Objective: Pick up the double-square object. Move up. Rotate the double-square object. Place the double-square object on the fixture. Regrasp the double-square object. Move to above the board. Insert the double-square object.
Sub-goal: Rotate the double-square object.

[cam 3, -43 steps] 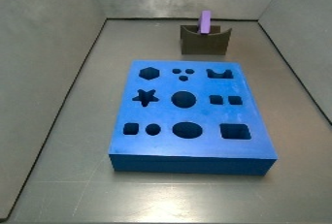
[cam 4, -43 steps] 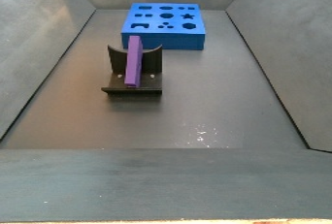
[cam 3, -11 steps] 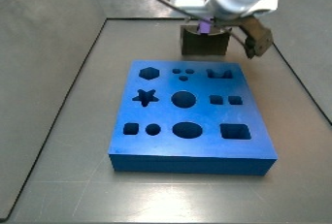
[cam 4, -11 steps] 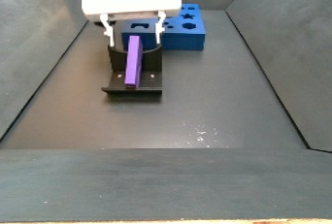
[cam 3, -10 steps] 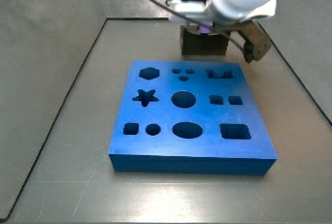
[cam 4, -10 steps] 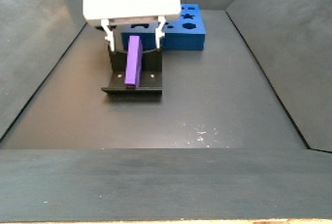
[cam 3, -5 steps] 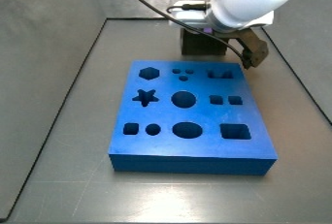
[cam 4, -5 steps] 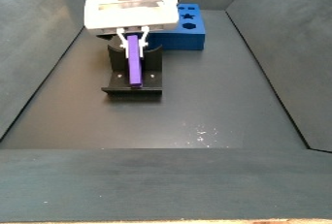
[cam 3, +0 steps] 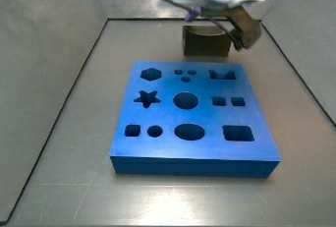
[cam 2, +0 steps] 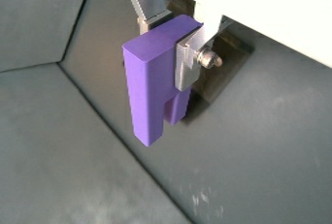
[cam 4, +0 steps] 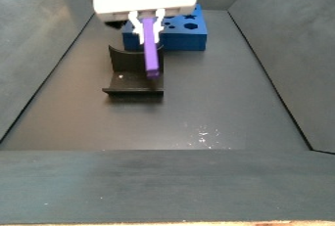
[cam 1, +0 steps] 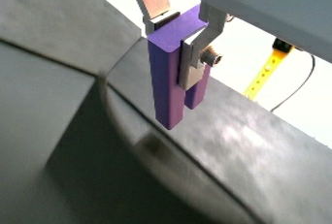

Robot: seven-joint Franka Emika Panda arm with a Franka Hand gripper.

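**Gripper holding the double-square object clear of the fixture**

Wrist views: The gripper (cam 1: 180, 26) is closed on the upper end of the double-square object (cam 1: 169, 73), a long purple block that hangs from between the silver fingers (cam 1: 199, 46). One finger plate lies flat against the block's side; the other shows behind its top edge. Below the block lies dark grey floor. In the second wrist picture the gripper (cam 2: 169, 24) clamps the double-square object (cam 2: 153, 84) in the same way, the block's free end pointing toward the floor.

Side views: In a side view the gripper (cam 3: 207, 15) hangs at 12 o'clock from the board (cam 3: 194, 119), just above the fixture (cam 3: 203, 41); only a sliver of purple shows beneath the white wrist. In a side view from the opposite end, the gripper (cam 4: 148, 20) carries the double-square object (cam 4: 152, 46) tilted, its lower end raised off the fixture (cam 4: 132, 74) and slightly toward 3 o'clock of it. The board (cam 4: 181, 34) lies beyond, at 12 o'clock, partly hidden by the white wrist.
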